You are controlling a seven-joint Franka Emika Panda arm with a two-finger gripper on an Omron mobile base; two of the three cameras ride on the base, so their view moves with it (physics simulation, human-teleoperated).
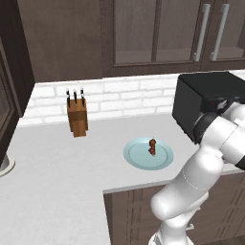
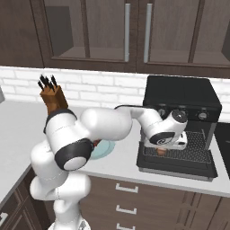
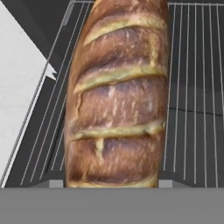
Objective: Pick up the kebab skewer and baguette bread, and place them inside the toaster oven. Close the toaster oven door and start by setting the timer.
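Note:
The baguette bread (image 3: 118, 100), golden-brown with diagonal scores, runs lengthwise between my fingertips in the hand view. My gripper (image 3: 109, 183) is shut on it, just above the wire rack (image 3: 192, 87). From the right base view the gripper (image 2: 161, 150) hovers low over the rack (image 2: 197, 152) of the black toaster oven (image 2: 182, 96), and a brown end of the loaf (image 2: 160, 152) pokes out under the hand. The toaster oven door (image 2: 179, 172) lies folded down in front. The kebab skewer (image 1: 152, 147) rests on a pale blue plate (image 1: 139, 160).
A wooden knife block (image 1: 77, 116) stands against the white brick wall at the back left. The oven's knobs (image 2: 202, 115) sit on a strip above the rack. Light counter (image 3: 17, 87) lies beside the oven, and upper cabinets hang overhead.

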